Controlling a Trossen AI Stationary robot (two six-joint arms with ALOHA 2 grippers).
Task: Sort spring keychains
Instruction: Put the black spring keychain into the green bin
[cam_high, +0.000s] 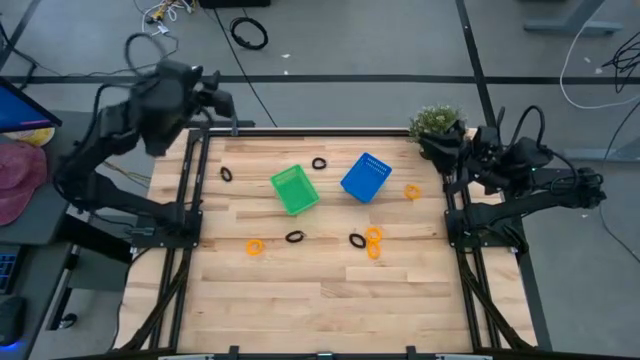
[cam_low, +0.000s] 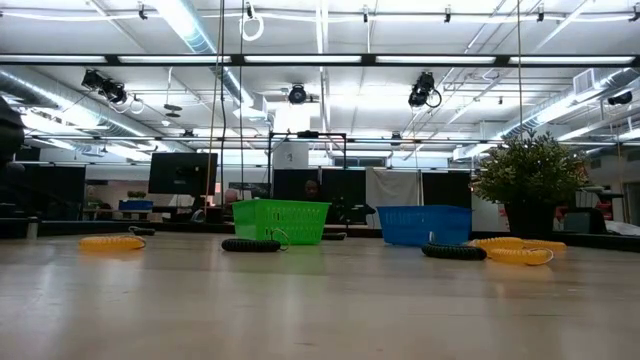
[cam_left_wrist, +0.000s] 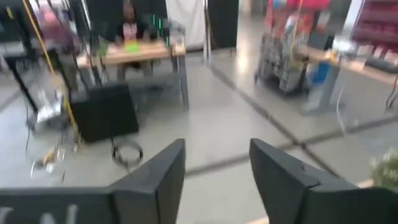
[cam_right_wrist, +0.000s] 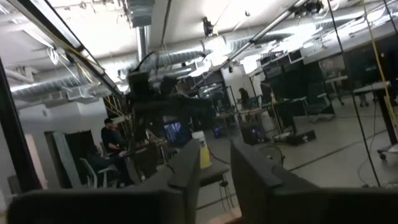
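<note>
Pale wood planks make up my table (cam_high: 320, 290), with grey floor, desks and ceiling lights beyond it. Four black keychains lie on it: (cam_high: 227, 173), (cam_high: 319, 163), (cam_high: 294, 237), (cam_high: 357, 240). Four orange ones too: (cam_high: 256, 246), (cam_high: 413, 191), and two touching each other beside the last black. Two baskets sit mid-table, green (cam_high: 295, 189) and blue (cam_high: 365, 177). My left gripper (cam_left_wrist: 217, 174) hangs above the far left corner, fingers parted, holding nothing. My right gripper (cam_right_wrist: 214, 171) rests by the plant (cam_high: 437, 122), narrowly gapped, empty.

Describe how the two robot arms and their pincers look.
Both arms are matte black and jointed, with black cables looped along them. The left pincer has two broad, flat, dark grey wedge-shaped fingers; the right pincer has the same pair. No markings are visible.
</note>
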